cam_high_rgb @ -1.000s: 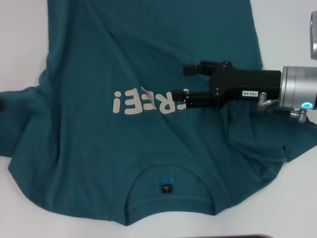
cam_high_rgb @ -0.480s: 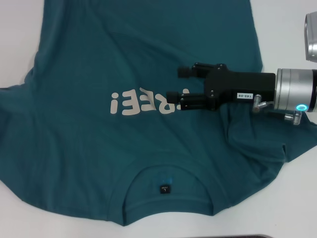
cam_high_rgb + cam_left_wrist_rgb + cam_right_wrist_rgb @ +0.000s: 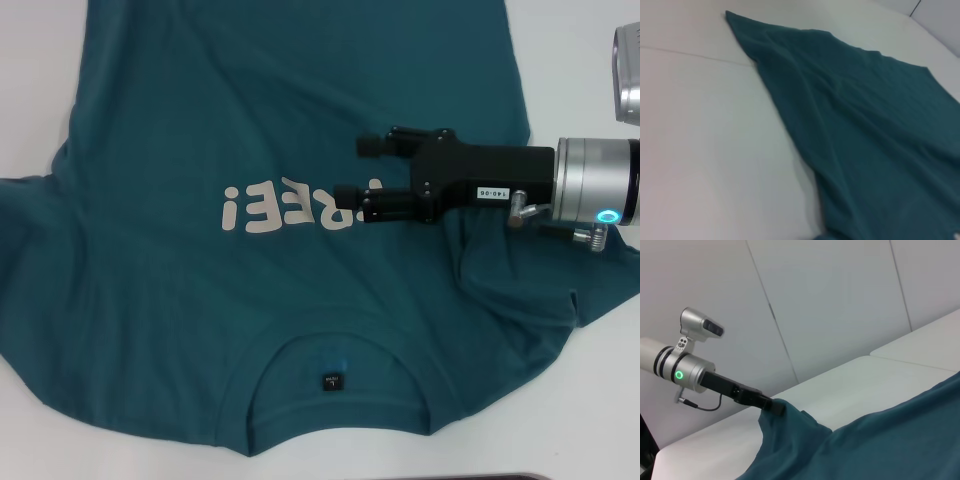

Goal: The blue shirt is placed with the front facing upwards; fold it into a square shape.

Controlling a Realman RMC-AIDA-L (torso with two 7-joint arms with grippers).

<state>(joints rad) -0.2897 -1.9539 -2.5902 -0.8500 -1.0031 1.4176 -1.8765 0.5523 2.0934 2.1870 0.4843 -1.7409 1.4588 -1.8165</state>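
The blue shirt (image 3: 200, 300) lies front up on the white table (image 3: 40, 60), with its cream "FREE!" letters (image 3: 265, 205) mid-chest and the collar (image 3: 340, 425) with its dark label (image 3: 333, 381) nearest me. My right gripper (image 3: 358, 172) reaches in from the right over the chest, open, its lower finger covering the first letters. My left gripper is outside the head view. The right wrist view shows it far off (image 3: 775, 409), shut on a raised edge of the shirt (image 3: 880, 440). The left wrist view shows teal cloth (image 3: 865, 125) on the table.
A silver camera housing (image 3: 628, 75) shows at the head view's right edge, above the right arm's silver wrist (image 3: 595, 185). The shirt's right sleeve (image 3: 520, 290) is bunched under that arm. White wall panels (image 3: 840, 300) stand behind the table.
The shirt's left side has been drawn out to the left and now reaches past the picture's edge. My right gripper has shifted slightly left, still open.
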